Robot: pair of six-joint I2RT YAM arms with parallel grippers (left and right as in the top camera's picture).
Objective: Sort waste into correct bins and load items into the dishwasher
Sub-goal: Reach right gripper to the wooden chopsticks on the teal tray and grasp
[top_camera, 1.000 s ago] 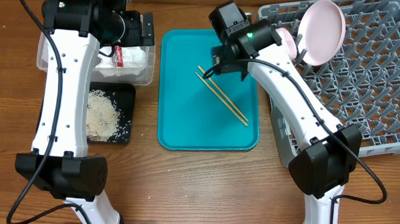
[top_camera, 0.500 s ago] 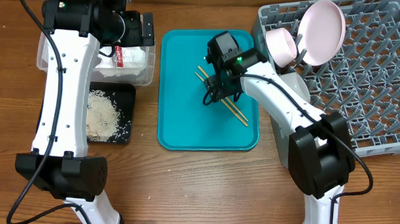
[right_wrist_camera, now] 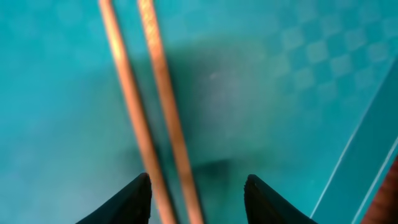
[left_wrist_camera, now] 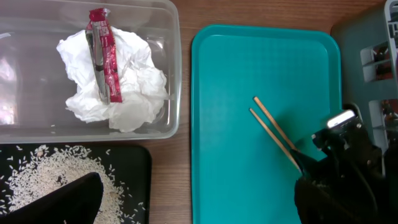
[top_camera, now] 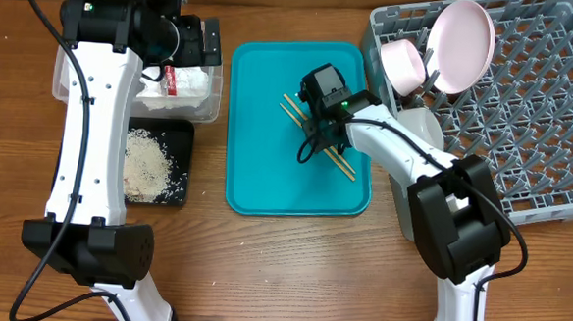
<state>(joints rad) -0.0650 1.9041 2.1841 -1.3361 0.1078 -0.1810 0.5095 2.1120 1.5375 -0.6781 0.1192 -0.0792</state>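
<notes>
just ahead of the right claw [right_wrist_camera: 198, 190], whose tips [right_wrist_camera: 134, 204] are matt black, dull bare-wood chopsticks [right_wrist_camera: 163, 112] lie on a smooth teal plastic tray [right_wrist_camera: 280, 74] with a faint checker texture.

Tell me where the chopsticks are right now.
In the overhead view the chopsticks lie side by side, diagonally, on the teal tray, mostly right of its centre, with the right gripper partly shut over their middle.

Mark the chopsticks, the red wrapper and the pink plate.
chopsticks [left_wrist_camera: 266, 113], left wrist view, upper stick's bare shaft.
red wrapper [left_wrist_camera: 102, 56], left wrist view, its middle.
pink plate [top_camera: 462, 42], overhead view, centre of its face.
</notes>
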